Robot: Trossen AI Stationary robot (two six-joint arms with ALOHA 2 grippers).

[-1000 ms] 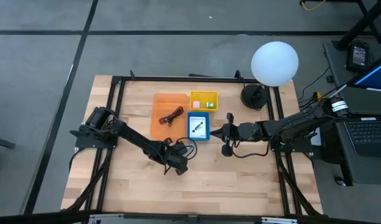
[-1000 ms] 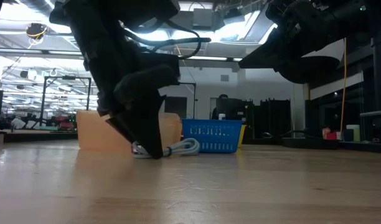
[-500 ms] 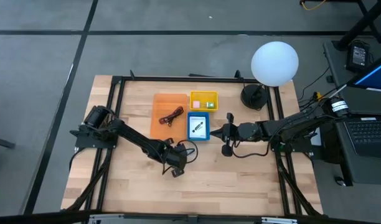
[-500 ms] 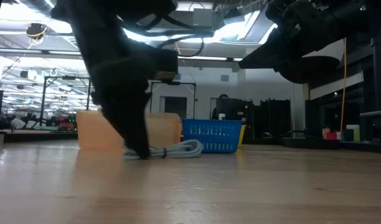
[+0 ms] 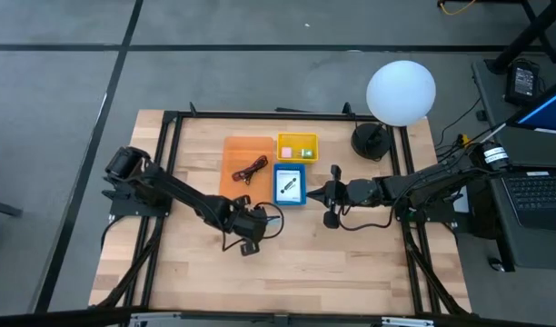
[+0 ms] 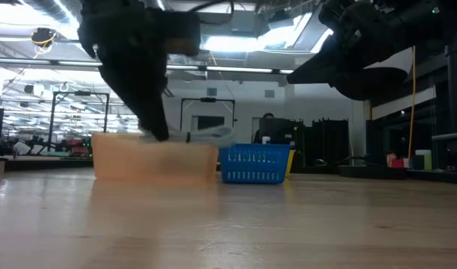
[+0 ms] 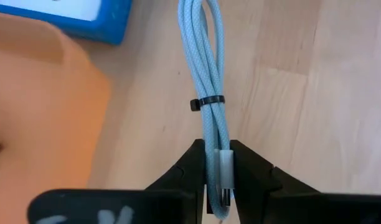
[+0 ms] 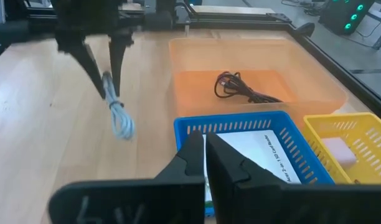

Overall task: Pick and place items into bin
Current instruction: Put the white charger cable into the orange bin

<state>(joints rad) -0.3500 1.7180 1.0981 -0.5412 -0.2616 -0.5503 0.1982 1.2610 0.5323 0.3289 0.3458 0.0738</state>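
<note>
Now the left tool (image 7: 218, 186), clamped on the light blue bundled cable (image 7: 206, 81), has lifted it clear of the counter (image 5: 196, 282) where it lay a second ago; it hangs just beside the orange bin (image 5: 246, 168), near the counter's middle. Likely the drop comes next. The right tool (image 8: 206, 149), fingers nearly together and empty, waits over the blue bin (image 8: 240, 134). The counter is pale wood; a lit workshop lies behind.
</note>
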